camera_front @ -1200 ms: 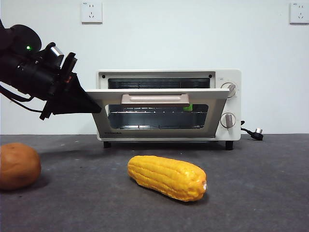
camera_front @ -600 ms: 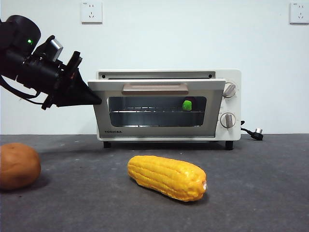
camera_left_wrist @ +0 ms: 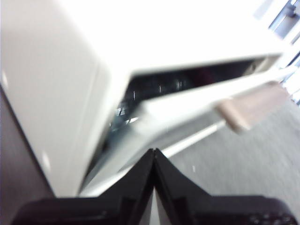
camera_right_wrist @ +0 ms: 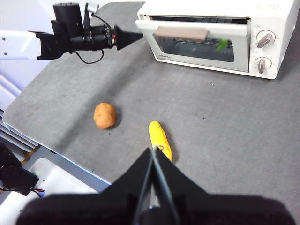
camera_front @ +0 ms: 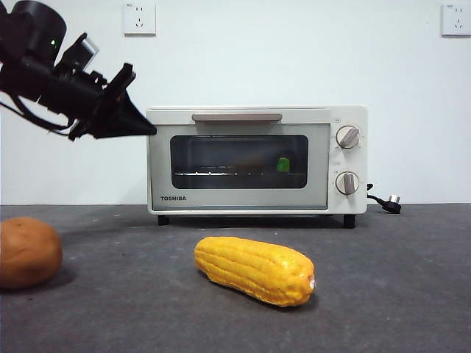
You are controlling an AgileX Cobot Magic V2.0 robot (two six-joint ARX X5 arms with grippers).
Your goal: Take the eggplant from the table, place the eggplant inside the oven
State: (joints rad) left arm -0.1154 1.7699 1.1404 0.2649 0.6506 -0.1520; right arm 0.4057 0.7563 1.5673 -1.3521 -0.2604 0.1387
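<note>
while the left gripper point(camera_front: 144, 131) hangs at the upper left corner of the oven point(camera_front: 256, 159), its two black jaws are pressed together with nothing between them, the tip just beside the top edge of the door; the left wrist view shows the same pinched tip point(camera_left_wrist: 153, 152) close against the cream door. the eggplant point(camera_front: 282, 165) lies inside the oven on the wire rack, only its green stem cap clear through the glass window, toward the side with the two round knobs point(camera_front: 347, 137). from the front the door looks closed flat, while both wrist views show it with a gap at the top. on the table point(camera_front: 397, 279) in front of the oven lie the corn point(camera_front: 255, 270) and, well apart to the side, the potato point(camera_front: 28, 252). the right gripper point(camera_right_wrist: 153, 154) waits high above the table's near edge, jaws together and holding nothing
</note>
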